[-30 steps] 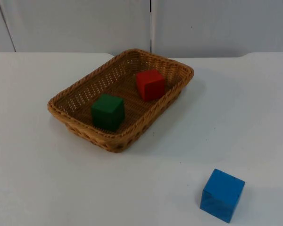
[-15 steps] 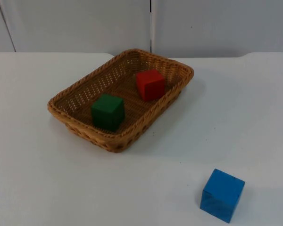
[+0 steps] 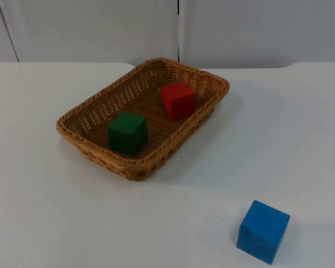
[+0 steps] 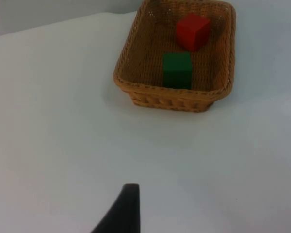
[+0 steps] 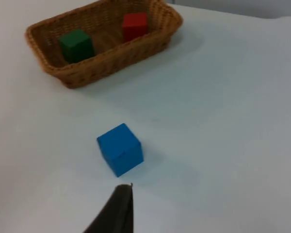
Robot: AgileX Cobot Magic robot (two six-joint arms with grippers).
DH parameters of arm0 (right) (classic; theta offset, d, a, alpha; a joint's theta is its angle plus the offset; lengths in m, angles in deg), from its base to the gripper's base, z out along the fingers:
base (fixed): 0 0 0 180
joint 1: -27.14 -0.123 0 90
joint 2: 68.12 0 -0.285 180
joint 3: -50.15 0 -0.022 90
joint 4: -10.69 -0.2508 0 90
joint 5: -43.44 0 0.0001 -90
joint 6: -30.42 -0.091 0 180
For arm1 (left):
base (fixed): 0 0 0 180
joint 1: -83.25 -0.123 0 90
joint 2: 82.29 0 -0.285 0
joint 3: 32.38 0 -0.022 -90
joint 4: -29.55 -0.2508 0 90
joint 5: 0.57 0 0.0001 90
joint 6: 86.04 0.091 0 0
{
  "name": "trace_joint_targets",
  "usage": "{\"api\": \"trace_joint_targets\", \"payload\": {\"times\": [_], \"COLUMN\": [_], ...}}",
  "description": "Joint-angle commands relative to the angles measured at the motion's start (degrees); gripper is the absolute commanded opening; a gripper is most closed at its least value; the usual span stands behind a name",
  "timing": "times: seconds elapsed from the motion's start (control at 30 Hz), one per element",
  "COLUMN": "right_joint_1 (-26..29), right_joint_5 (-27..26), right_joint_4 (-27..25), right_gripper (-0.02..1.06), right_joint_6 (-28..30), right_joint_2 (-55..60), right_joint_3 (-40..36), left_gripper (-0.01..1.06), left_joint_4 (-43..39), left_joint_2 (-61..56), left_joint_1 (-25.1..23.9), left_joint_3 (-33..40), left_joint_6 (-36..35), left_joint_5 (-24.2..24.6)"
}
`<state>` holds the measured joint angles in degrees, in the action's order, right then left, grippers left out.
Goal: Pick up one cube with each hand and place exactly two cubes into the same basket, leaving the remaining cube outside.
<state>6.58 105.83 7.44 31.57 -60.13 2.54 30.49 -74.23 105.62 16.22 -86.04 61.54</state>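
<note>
On the white desk [image 3: 50, 223], a woven wicker basket [image 3: 89, 146] sits toward the far side, near the grey partition wall [image 3: 257, 30]. The basket is rectangular and lies at an angle in the top view. Two cubes rest inside it, apart from each other. The green cube [image 3: 127, 132] sits at the end closer to the camera, close to the basket's near rim. The red cube [image 3: 177, 100] sits at the farther end, beside the basket's right-hand wall. Both stand flat on the basket floor.

A blue cube [image 3: 263, 231] sits outside the basket, well apart from it, on the bare desk toward the near right of the top view. It rests flat with one corner turned toward the camera.

In the left wrist view, the left gripper [image 4: 120, 213] hangs over bare desk, well back from the basket, with one black fingertip visible; the basket with its green and red cubes lies ahead of it. In the right wrist view, the right gripper [image 5: 115, 213] hangs high above the desk, well away from the blue cube [image 5: 120, 148], not touching it, with the basket farther off. Neither set of jaws holds anything that can be seen, and how far open they are cannot be told.
</note>
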Motion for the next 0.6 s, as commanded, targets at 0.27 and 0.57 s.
{"api": "trace_joint_targets", "payload": {"times": [0.27,0.57], "right_joint_1": [9.89,15.95], "right_joint_5": [-0.63,-0.63], "right_joint_4": [-0.05,-0.05], "right_gripper": [1.05,1.05], "right_joint_6": [-0.24,-0.24], "right_joint_2": [-0.21,-0.21], "right_joint_3": [-0.13,-0.13], "left_gripper": [1.05,1.05], "left_joint_4": [-0.11,-0.11], "left_joint_2": [-0.28,-0.28], "left_joint_1": [0.18,0.18], "left_joint_3": [0.27,0.27], "left_joint_6": [0.00,0.00], "left_joint_5": [-0.52,-0.52]}}
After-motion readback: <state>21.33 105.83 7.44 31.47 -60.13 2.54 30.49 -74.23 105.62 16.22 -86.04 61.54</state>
